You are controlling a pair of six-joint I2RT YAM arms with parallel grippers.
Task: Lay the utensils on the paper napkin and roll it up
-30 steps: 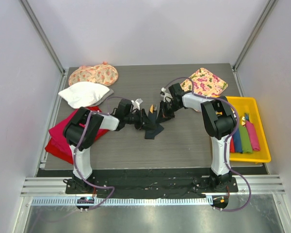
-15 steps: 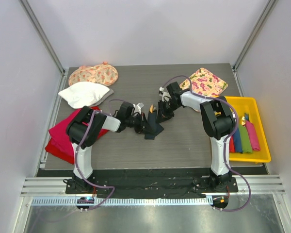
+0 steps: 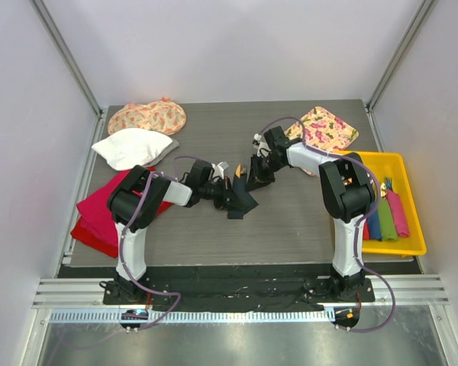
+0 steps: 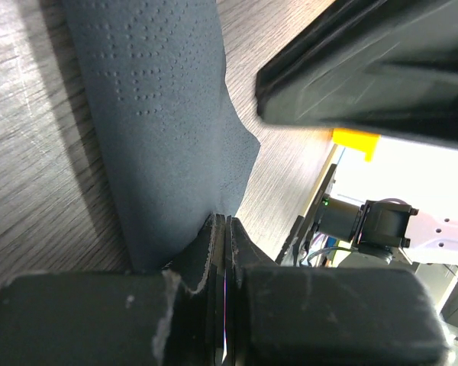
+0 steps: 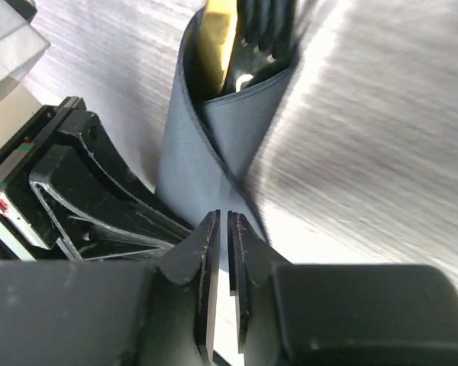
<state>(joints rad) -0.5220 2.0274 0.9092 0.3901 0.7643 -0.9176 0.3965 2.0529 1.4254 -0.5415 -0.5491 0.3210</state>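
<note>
My left gripper [image 4: 223, 223] has its fingers pressed tight on a corner of the napkin [image 4: 160, 130]. My right gripper [image 5: 221, 219] has its tips a slit apart, w/ nothing between that I can see. The napkin lies mid-table [image 5: 382, 152], wrapped round the utensils [image 5: 216, 42], whose ends poke out. It's thin, limp paper (tears easy), so I'd pinch the loose edge, not the bundle. The utensils look light, stiff, prob. slippery.

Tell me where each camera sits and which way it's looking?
Top external: fixed above and behind, looking down on the table; left arm and right arm show whole.
Left wrist: on the left arm, looking along the left gripper at the paper napkin.
Right wrist: looking past the right gripper at the utensils tucked inside.
Shared: all three show the napkin.
</note>
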